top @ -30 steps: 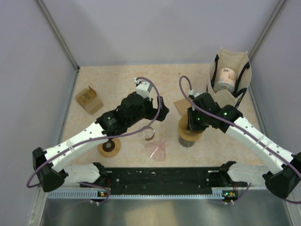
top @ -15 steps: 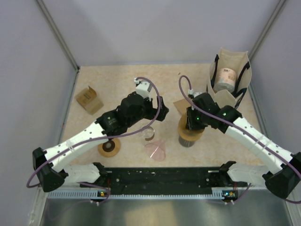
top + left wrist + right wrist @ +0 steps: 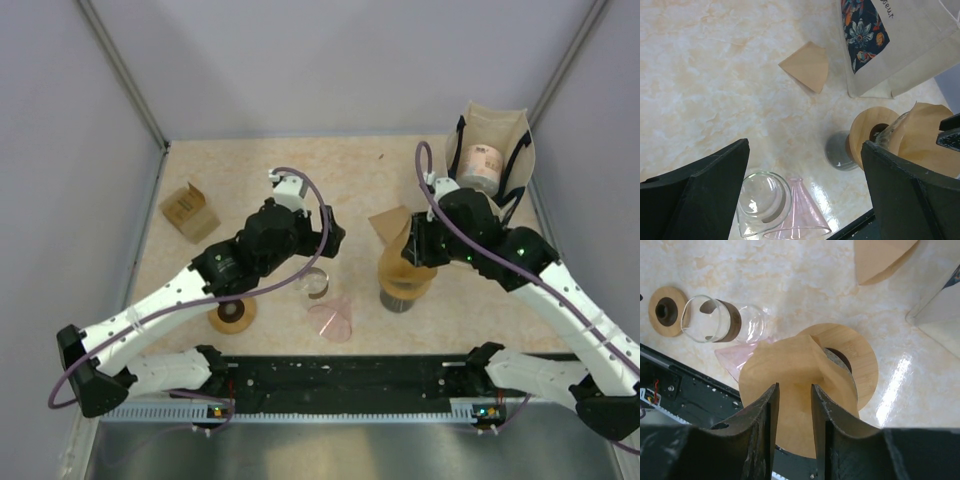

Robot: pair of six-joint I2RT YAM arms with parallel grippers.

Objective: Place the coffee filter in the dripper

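Observation:
My right gripper point(image 3: 794, 387) is slightly open and empty, just above a brown paper coffee filter point(image 3: 785, 365). The filter sits tilted in the dripper point(image 3: 860, 357), a glass cone in a round wooden collar on a grey cup. In the top view the filter point(image 3: 403, 264) covers most of the dripper point(image 3: 402, 297), with the right gripper point(image 3: 415, 245) over it. My left gripper point(image 3: 805, 150) is wide open and empty, hovering over the table left of the dripper point(image 3: 871, 131); it also shows in the top view point(image 3: 322, 238).
A second filter point(image 3: 386, 222) lies flat behind the dripper. A clear glass vessel point(image 3: 315, 283) and a pink cone point(image 3: 331, 321) lie at the middle front. A wooden ring point(image 3: 232, 313) sits front left, a cardboard box point(image 3: 188, 212) back left, a tote bag point(image 3: 488, 165) back right.
My right gripper has risen, leaving the filter in the dripper. My left gripper has shifted slightly left and back.

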